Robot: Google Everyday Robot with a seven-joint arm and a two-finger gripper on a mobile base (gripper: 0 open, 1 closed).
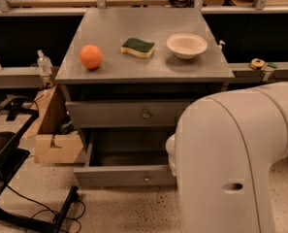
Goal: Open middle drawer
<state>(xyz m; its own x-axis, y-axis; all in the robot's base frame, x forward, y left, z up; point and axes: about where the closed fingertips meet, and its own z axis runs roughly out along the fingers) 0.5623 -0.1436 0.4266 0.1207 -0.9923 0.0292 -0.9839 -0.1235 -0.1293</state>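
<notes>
Inspecting the camera view, found the middle drawer (pixel 114 176) standing pulled out, its grey front well forward of the top drawer (pixel 109 114). Noted the small round knob (pixel 146 178) at the centre of that front, with the dark interior exposed behind it and nothing visible inside. Noted the top drawer shut, sitting just under the tabletop (pixel 109 69).

Located the white arm housing (pixel 231 164) filling the lower right of the view and covering the right end of both drawer fronts. Found the gripper only partly in view, its fingers peeking out from the left edge of the housing, near the right side of the open drawer. Found it shut, but could not tell whether grasping anything.

Recorded an orange (pixel 91 56), a green-and-yellow sponge (pixel 138 47) and a white bowl (pixel 186 45) resting on the tabletop, each apart from the others and clear of the arm.

Judged the task essentially done, with the drawer extended far enough to show most of its interior. Judged little left: at most a release of the knob, if held at all, and a clean retreat of the arm without nudging the drawer front back in.
</notes>
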